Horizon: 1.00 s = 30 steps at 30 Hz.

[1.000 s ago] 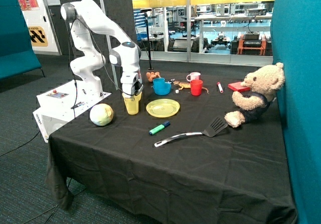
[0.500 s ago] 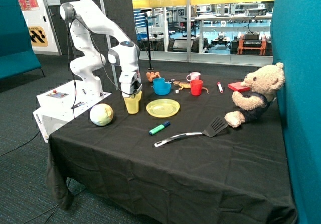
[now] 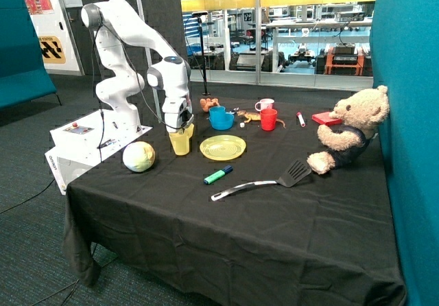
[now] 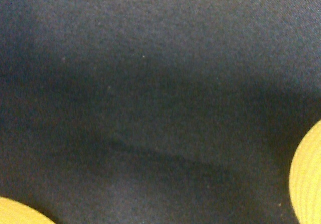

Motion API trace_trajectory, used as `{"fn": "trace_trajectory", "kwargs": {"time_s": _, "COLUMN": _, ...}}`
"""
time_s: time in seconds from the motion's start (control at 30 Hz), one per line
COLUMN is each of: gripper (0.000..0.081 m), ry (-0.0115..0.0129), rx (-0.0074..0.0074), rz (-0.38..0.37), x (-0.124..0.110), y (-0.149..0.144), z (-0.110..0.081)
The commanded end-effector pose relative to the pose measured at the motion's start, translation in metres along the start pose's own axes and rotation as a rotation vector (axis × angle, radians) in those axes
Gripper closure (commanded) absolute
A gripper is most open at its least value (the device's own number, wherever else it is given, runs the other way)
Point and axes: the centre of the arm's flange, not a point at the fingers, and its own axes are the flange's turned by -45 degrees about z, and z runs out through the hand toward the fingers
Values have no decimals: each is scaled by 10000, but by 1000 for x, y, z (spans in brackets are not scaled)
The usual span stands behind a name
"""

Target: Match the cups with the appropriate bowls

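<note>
One yellow cup (image 3: 181, 142) sits right under your gripper (image 3: 184, 123), upright on the black tablecloth (image 3: 274, 224); whether it stands in a yellow bowl you can't tell, the cup and anything under it blend together. Your gripper is at the cup's rim, arm (image 3: 130, 38) bent down over it from the base. Fingers open or closed: can't tell, the outside view doesn't resolve them and the wrist view shows none.

Wrist view gives you only dark cloth with two yellow rounded edges, one (image 4: 307, 176) at a side and one (image 4: 17, 211) at a corner; can't say which yellow thing each is.

Just past your gripper toward the back of the table, the blue bowl (image 3: 221, 121) holds the blue cup (image 3: 218, 111), so that pair looks matched. Beside the yellow cup, on the side away from the arm's base, lies the flat yellow plate (image 3: 222, 147). On the opposite side of the cup sits a pale round ball-like thing (image 3: 139, 156).

Farther out from your gripper: red mug (image 3: 269, 119) and white mug with pink rim (image 3: 264, 104) behind the plate, green marker (image 3: 218, 175) and spatula (image 3: 264, 182) toward the front edge, teddy bear (image 3: 348, 131) well apart at the far end.
</note>
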Motion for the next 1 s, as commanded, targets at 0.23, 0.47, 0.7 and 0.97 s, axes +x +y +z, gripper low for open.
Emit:
{"fn": "trace_trajectory", "kwargs": {"time_s": 0.23, "gripper": 808, "ry": -24, "rx": -17, "rz": 99, "x": 8, "y": 4, "z": -4}}
{"fn": "trace_trajectory", "kwargs": {"time_s": 0.47, "gripper": 808, "ry": -24, "rx": -17, "rz": -6, "x": 12, "y": 3, "z": -18}}
{"fn": "trace_trajectory", "kwargs": {"time_s": 0.7, "gripper": 808, "ry": -24, "rx": -16, "rz": -84, "x": 17, "y": 1, "z": -36}}
{"fn": "trace_trajectory", "kwargs": {"time_s": 0.97, "gripper": 808, "ry": -25, "rx": -16, "rz": -402, "x": 18, "y": -7, "z": -51}}
